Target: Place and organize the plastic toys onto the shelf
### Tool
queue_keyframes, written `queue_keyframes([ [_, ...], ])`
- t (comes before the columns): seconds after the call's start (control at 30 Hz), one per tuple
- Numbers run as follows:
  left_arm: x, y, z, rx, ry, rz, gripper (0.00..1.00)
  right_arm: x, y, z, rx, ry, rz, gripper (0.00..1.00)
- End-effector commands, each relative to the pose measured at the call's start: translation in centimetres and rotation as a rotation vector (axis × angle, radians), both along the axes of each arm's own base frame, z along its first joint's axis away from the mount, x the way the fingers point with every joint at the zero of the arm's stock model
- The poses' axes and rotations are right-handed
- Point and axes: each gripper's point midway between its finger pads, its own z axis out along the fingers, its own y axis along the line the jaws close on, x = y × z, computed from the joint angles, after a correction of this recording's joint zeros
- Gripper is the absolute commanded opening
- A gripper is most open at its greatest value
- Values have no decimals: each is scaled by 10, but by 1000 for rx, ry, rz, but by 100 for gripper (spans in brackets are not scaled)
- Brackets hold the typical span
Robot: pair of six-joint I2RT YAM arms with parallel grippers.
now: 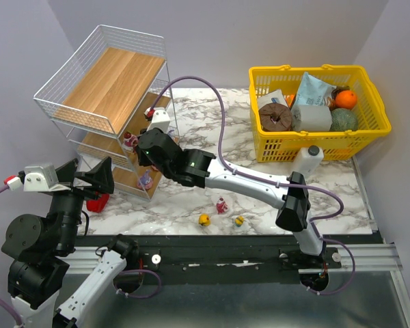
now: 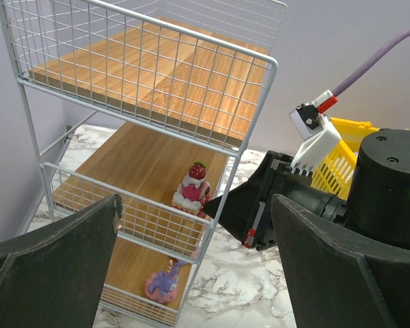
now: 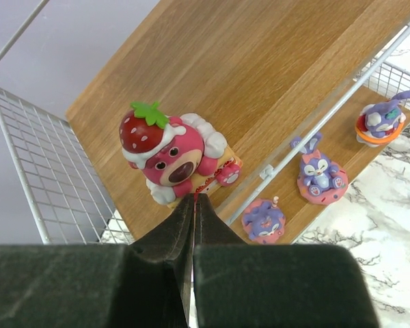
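**Right end effector clenched at the shelf's middle tier; left end effector released.**

We observed the marble desk carrying the three-tier wire shelf at its far left and a yellow basket at its far right. The right end effector was clenched with nothing between its fingers. Its tips sat just beside the strawberry-capped pink toy, which stood upright on the middle board. The left end effector hung released, fingers spread wide, facing the shelf front. Three purple bunny toys stood on the lowest board. Two yellow ducks and one small pink-red toy sat on the desk near its front edge, well apart from the shelf.
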Motion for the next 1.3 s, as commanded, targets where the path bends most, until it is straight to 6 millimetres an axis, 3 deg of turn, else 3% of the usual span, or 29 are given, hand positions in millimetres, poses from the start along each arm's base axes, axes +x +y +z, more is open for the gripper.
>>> queue_keyframes([
  [0.0, -4, 4, 3, -1, -13, 6, 99, -4, -20, 3, -16, 12, -46, 10],
  [0.13, -4, 2, 2, -3, -13, 0, 99, -9, -47, 20, -13, 0, -72, 13],
  [0.2, -4, 2, 2, -2, -12, -2, 99, -11, -60, 18, -28, 2, -83, 16],
  [0.3, -6, 2, 3, -3, -15, -6, 99, -19, -98, 5, -63, 17, -126, 27],
  [0.33, -7, 3, 4, -3, -19, -4, 99, -23, -121, -15, -114, 30, -151, 32],
  [0.43, -7, 2, 3, -2, -19, -10, 99, -34, -157, -48, -168, 80, -186, 48],
  [0.47, -7, 0, 2, 0, -17, -18, 99, -42, -177, -69, -211, 99, -183, 55],
  [0.53, -6, -3, 1, 3, -14, -30, 99, -52, -196, -92, -263, 130, -170, 63],
  [0.57, -6, -4, 0, 3, -13, -37, 99, -59, -214, -116, -321, 148, -168, 70],
  [0.7, -3, -12, -6, 9, 3, -73, 99, -79, -251, -167, -452, 178, -108, 82],
  [0.8, 0, -16, -10, 14, 12, -85, 99, -87, -262, -188, -495, 174, -52, 87],
  [0.93, 4, -23, -14, 12, 28, -110, 99, -83, -264, -188, -452, 95, -17, 94],
  [1.03, 8, -27, -18, 16, 41, -122, 99, -80, -257, -191, -424, 70, 25, 94],
  [1.27, 8, -29, -15, 17, 37, -130, 99, -87, -241, -220, -402, 86, 160, 88],
])
